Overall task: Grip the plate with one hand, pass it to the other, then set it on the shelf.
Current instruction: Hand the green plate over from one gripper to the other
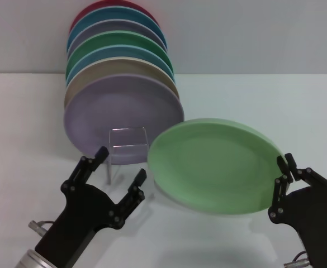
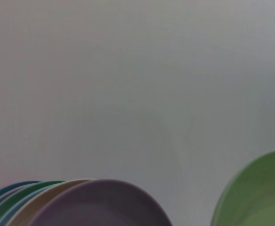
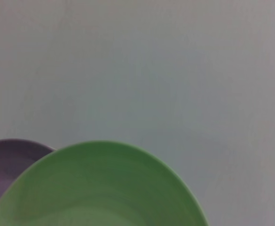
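Nearest, right claw (image 1: pixel 287 167) clamped on pale mint-green plate (image 1: pixel 216 164) rim, tilted face toward spread, empty left claw (image 1: pixel 121 162) just beside, wire rack (image 1: pixel 128 146) behind.

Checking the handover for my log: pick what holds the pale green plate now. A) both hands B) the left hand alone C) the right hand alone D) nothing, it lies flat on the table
C: the right hand pinches the right rim of the pale green plate, while the left hand is open and short of its left edge.
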`<state>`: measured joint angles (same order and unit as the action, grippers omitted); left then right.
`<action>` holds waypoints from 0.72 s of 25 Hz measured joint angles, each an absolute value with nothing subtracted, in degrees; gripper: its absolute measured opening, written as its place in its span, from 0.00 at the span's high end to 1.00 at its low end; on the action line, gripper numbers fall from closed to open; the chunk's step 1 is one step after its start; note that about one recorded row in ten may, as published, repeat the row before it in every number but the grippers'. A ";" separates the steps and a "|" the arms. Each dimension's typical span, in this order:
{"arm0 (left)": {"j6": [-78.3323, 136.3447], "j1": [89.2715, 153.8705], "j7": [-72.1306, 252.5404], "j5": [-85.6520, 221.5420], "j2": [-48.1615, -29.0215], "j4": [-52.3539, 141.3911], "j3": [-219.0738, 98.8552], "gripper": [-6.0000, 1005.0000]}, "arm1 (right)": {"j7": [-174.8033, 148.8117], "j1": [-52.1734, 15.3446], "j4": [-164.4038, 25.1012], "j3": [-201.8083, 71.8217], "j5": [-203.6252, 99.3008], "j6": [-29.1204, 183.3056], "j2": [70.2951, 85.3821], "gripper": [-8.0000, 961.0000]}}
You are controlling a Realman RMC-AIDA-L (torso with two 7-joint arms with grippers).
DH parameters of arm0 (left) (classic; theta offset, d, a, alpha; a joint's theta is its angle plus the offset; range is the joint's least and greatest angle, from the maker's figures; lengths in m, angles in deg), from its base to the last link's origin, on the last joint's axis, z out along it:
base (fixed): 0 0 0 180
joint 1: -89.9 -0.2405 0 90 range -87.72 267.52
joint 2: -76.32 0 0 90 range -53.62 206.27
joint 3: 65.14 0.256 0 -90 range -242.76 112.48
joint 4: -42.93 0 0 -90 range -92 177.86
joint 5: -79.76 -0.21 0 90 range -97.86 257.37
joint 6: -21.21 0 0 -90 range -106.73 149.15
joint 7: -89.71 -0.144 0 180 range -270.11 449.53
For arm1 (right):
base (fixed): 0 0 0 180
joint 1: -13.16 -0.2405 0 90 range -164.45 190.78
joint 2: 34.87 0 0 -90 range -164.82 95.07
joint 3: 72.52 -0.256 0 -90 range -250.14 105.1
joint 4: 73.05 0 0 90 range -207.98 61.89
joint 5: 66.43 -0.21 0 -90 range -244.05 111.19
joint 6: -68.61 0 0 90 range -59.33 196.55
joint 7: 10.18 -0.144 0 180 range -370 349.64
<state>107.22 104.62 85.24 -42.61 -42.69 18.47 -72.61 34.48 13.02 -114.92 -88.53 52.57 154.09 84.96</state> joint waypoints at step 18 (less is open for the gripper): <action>99.51 107.93 85.11 -43.07 -42.59 16.91 -73.58 0.24 | 38.85 12.77 -116.08 -86.19 52.03 153.55 84.61 0.97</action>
<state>99.51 107.93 85.11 -43.07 -42.59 16.91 -73.58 38.85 12.77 -116.08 -86.19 52.03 153.55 84.61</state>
